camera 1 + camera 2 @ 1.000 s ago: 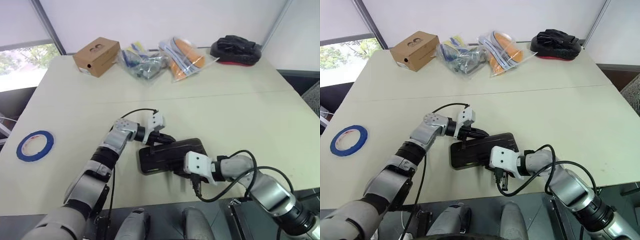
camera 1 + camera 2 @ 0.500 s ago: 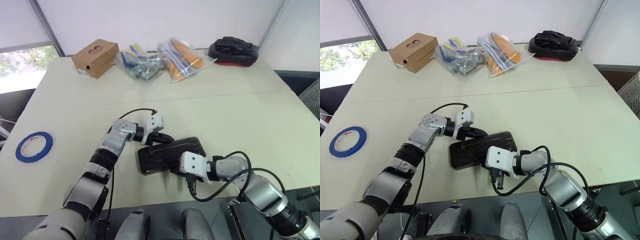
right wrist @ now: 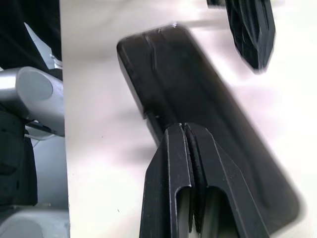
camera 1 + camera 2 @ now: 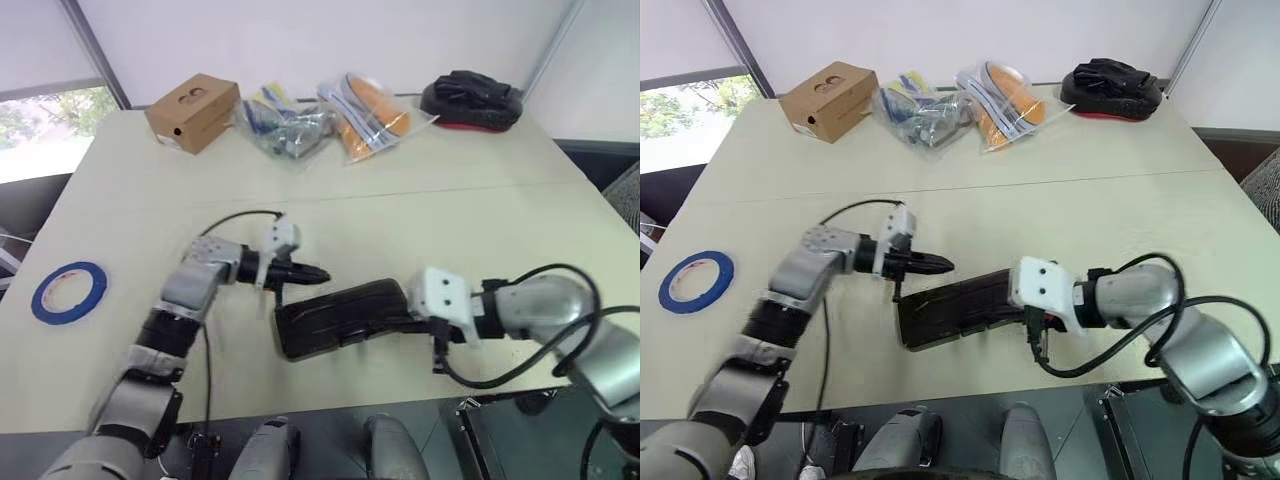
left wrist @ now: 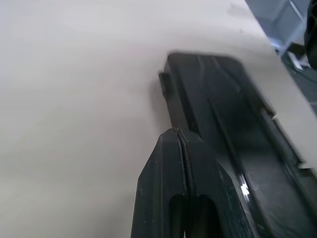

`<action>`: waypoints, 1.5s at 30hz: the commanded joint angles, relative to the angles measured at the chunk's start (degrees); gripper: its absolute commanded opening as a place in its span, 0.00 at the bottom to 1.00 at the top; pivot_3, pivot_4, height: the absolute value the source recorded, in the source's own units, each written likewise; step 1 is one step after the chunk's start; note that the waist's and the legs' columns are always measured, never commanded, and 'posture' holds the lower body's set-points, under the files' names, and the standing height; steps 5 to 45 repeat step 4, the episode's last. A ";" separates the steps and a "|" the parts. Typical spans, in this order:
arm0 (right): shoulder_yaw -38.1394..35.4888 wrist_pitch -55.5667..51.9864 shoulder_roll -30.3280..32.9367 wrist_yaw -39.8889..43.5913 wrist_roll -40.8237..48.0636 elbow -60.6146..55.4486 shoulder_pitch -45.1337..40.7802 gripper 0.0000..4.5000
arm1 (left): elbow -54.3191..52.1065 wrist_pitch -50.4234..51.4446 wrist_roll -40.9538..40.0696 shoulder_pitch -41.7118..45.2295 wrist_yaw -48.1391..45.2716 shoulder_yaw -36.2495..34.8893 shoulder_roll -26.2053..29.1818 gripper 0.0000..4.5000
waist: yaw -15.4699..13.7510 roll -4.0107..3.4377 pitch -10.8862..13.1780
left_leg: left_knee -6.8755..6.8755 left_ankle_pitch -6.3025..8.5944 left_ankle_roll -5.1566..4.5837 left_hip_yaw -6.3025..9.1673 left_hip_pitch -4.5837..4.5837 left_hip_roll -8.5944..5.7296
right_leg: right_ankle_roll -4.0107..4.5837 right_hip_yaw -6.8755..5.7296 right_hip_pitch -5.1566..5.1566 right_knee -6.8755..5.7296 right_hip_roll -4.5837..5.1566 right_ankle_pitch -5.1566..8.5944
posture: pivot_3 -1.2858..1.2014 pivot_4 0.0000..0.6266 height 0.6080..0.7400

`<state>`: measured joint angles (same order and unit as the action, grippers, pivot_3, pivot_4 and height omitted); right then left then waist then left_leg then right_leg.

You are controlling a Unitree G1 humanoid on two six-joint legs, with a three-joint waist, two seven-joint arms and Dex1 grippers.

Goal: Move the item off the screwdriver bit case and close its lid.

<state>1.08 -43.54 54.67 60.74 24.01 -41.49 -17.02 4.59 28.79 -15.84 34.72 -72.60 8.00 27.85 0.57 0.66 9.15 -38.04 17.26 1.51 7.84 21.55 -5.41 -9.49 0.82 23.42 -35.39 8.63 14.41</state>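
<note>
The screwdriver bit case [image 4: 335, 318] lies flat on the cream table [image 4: 480, 220], near its front edge. Its dark lid [image 3: 198, 94] is down on the tray, and nothing rests on top. Which thing is the item I cannot tell. My left gripper [image 4: 312, 272] is shut and empty, just off the case's far left corner, pointing right; its joined fingertips [image 5: 178, 135] hang beside the case [image 5: 223, 114]. My right gripper [image 3: 184, 128] is shut and empty over the case's right end, pointing left. Whether it touches the case I cannot tell.
A blue tape roll [image 4: 68, 292] lies at the table's left edge. Along the back stand a brown cardboard box [image 4: 192, 112], two plastic bags [image 4: 285, 125] [image 4: 368, 105] and a black glove on a red pad [image 4: 470, 98].
Both arms have risen and drawn apart: the left gripper slid left off the case's top, the right pulled back to the right. The case stays shut but has turned slightly.
</note>
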 commanded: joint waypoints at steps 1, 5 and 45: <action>-4.68 0.69 2.47 0.89 2.46 -0.80 -1.96 0.01 | -9.19 5.86 -5.12 -2.74 2.42 -5.24 3.64 0.00 | -0.07 0.00 0.00 | 0.01 0.00 0.00 0.00 0.00 0.01 | 0.00 0.00 0.01 0.01 0.00 0.00 | 0.52 0.24 1.00; -6.79 1.71 4.09 0.95 2.97 0.90 -3.08 0.01 | -17.13 11.61 -9.21 -7.93 6.39 -11.00 7.08 0.00 | 0.01 -0.01 0.02 | 0.02 0.00 0.00 -0.02 0.01 0.04 | 0.00 0.01 0.02 0.03 0.00 0.00 | 0.52 0.24 1.00; -6.79 1.71 4.09 0.95 2.97 0.90 -3.08 0.01 | -17.13 11.61 -9.21 -7.93 6.39 -11.00 7.08 0.00 | 0.01 -0.01 0.02 | 0.02 0.00 0.00 -0.02 0.01 0.04 | 0.00 0.01 0.02 0.03 0.00 0.00 | 0.52 0.24 1.00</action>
